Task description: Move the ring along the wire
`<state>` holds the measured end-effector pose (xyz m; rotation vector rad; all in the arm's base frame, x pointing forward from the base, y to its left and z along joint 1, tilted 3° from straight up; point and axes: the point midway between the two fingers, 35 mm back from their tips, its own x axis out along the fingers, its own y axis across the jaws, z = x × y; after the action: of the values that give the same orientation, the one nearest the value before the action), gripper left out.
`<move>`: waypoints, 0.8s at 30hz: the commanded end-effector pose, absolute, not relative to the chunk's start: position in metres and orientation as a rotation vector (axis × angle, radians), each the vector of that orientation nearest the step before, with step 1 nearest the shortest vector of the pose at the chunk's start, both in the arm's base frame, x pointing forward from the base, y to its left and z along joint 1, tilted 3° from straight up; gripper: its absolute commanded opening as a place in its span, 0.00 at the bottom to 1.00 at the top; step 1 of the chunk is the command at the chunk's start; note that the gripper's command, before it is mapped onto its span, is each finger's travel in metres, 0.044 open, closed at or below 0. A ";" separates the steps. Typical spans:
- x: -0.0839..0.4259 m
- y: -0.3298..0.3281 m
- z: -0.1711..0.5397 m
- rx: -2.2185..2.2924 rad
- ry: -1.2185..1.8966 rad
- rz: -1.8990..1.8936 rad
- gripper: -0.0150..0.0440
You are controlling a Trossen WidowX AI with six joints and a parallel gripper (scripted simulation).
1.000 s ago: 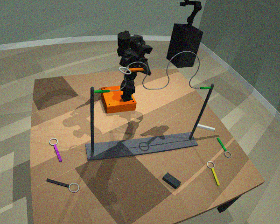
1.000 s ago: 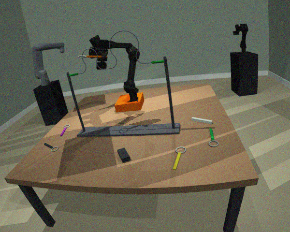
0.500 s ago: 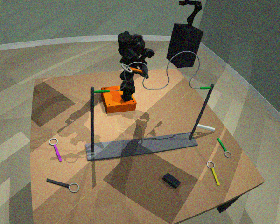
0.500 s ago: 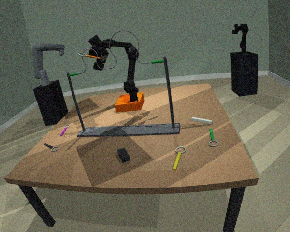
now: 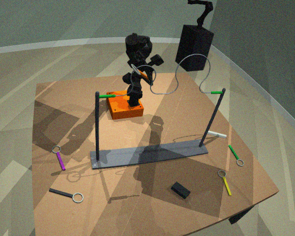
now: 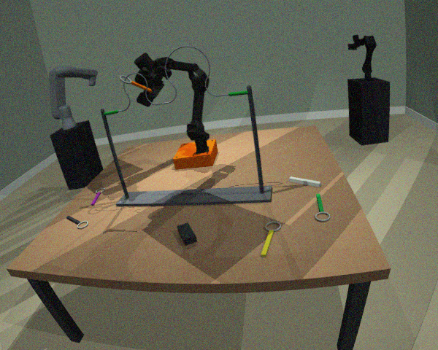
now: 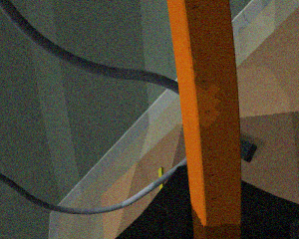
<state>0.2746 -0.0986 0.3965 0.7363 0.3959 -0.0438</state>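
Ring (image 5: 132, 66) (image 6: 121, 77) and orange handle (image 5: 143, 74) (image 6: 140, 86) (image 7: 214, 110) are up in the air at the smaller hump of the wire (image 5: 164, 93) (image 6: 209, 71) (image 7: 115, 72), the hump nearer the left-hand post (image 5: 97, 127) (image 6: 115, 156) as the top view shows it. The wire seems to run through the ring; whether they touch cannot be told. The handle slopes down from the ring to the gripper (image 5: 149, 80) (image 6: 150, 90) (image 7: 215, 176), whose jaws are nearly closed, pinching it near its far end. Beyond the ring, the wire dips, climbs a taller hump and drops to the green part (image 5: 216, 92) (image 6: 238, 92) beside the other post (image 5: 212, 118) (image 6: 255, 139). The nearer green part (image 5: 106, 96) (image 6: 111, 112) sits well apart from the ring. Both posts rise from a grey base plate (image 5: 122, 157) (image 6: 196, 199) on the wooden table (image 5: 142, 216) (image 6: 155, 263). Behind it, the arm stands on an orange block (image 5: 117, 107) (image 6: 185, 162). Farther out lie a purple-handled ring (image 5: 60, 161) (image 6: 95, 197) and a black-handled ring (image 5: 61, 192) (image 6: 74, 219) to one side, a dark block (image 5: 180, 190) (image 6: 187, 233) (image 7: 248, 150) in front, and, to the other side, a yellow-handled ring (image 5: 226, 186) (image 6: 267, 243) (image 7: 160, 178), a green-handled ring (image 5: 233, 152) (image 6: 320, 203) and a white bar (image 5: 217, 134) (image 6: 304, 181).
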 end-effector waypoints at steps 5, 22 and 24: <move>0.273 -0.106 0.393 0.572 0.411 -0.105 0.00; 0.270 -0.126 0.385 0.240 0.439 -0.228 0.00; 0.270 -0.128 0.384 0.201 0.441 -0.242 0.00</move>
<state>0.2707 -0.1238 0.3854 0.2744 0.4362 -0.2152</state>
